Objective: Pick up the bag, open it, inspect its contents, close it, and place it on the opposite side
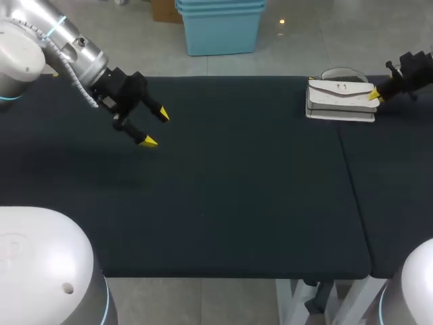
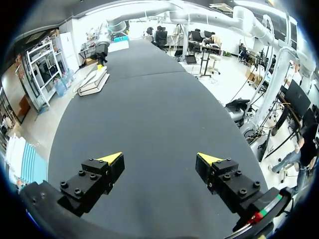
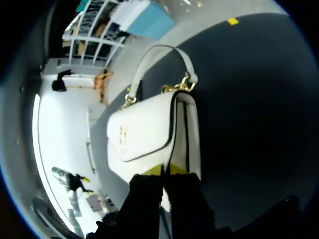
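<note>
Dark counter (image 1: 237,203): my R end effector (image 3: 169,170) at end of bag (image 1: 340,100), closed on it; L end effector (image 1: 156,127) wide open, empty. Pinch firmly pre-lift.

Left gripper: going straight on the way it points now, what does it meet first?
Probably the black table top, since the open left gripper tilts downward; the white handbag lies far ahead, off its line.
</note>
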### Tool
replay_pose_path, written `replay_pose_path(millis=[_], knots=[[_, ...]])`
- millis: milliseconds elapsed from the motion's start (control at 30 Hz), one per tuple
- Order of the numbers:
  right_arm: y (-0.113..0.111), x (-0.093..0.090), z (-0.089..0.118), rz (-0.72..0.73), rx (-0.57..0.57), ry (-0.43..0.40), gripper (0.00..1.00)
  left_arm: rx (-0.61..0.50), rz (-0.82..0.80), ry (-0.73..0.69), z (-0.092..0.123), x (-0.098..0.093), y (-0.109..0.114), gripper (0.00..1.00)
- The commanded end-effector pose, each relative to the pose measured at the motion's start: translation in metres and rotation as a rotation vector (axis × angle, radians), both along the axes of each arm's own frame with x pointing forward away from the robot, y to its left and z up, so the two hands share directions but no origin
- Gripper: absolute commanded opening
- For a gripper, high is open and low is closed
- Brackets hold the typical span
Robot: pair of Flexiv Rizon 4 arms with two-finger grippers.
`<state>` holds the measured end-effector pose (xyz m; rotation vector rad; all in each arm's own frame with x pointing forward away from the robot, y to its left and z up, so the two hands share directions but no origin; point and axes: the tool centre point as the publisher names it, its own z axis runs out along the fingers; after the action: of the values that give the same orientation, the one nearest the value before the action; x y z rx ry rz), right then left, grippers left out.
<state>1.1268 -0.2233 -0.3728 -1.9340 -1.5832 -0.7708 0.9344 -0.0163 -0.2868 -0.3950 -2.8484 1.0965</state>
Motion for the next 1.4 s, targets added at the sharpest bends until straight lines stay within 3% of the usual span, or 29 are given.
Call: replay_pose_path(millis=[33, 333, 433, 1067, 1200, 1400], knots=[[0.013, -0.004, 0.002, 0.047, 0.027, 0.011, 0.0, -0.003, 0.0, -0.001, -0.001, 0.0, 0.0, 1.0], [0.062, -0.035, 0.008, 0.03, 0.014, -0.034, 0.0, -0.003, 0.0, -0.001, -0.001, 0.0, 0.0, 1.0], [0.079, -0.052, 0.01, 0.009, 0.047, 0.001, 0.0, -0.003, 0.0, -0.001, -0.001, 0.0, 0.0, 1.0], [0.079, -0.052, 0.01, 0.009, 0.047, 0.001, 0.0, -0.003, 0.0, -0.001, -0.001, 0.0, 0.0, 1.0], [0.106, -0.082, 0.021, -0.025, 0.036, -0.091, 0.0, -0.003, 0.0, -0.001, -0.001, 0.0, 0.0, 1.0], [0.144, -0.116, 0.027, -0.045, 0.024, -0.136, 0.0, -0.003, 0.0, -0.001, -0.001, 0.0, 0.0, 1.0]])
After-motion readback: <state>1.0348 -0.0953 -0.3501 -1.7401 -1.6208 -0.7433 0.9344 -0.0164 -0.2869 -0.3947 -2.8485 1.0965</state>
